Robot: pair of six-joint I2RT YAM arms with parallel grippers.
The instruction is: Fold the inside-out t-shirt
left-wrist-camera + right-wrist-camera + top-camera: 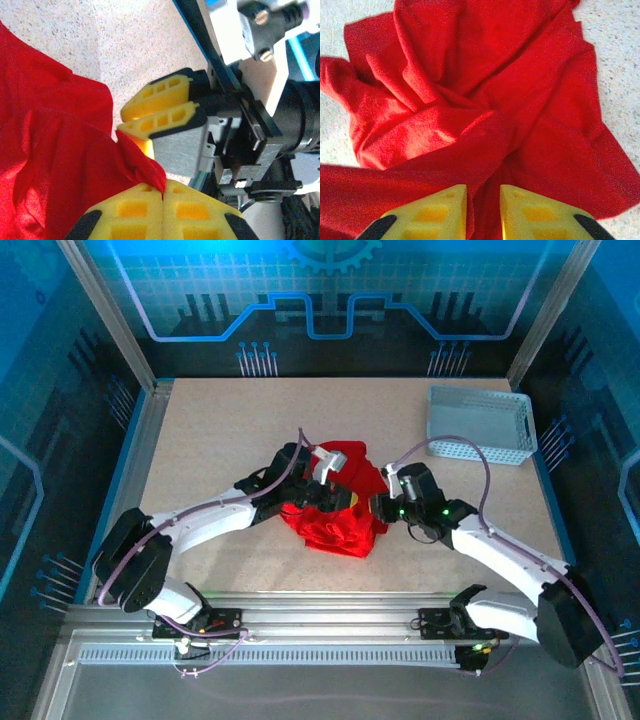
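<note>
High rear overview of table; close wrist views, apparently both on t-shirt.

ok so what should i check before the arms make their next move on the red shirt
1. Left gripper holds cloth: ok. Its fingers are shut on a peak of the red t-shirt.
2. Right gripper holds cloth: not ok. Cloth fills the narrow gap between its fingers, but they are opening, not pinching it.
3. Shirt lies flat enough to fold: not ok. It is bunched in a crumpled heap.
4. Room between the grippers: not ok. They sit close together over the heap.
5. White mesh basket is out of the way: ok. It stands at the far right, apart from the shirt.
</note>
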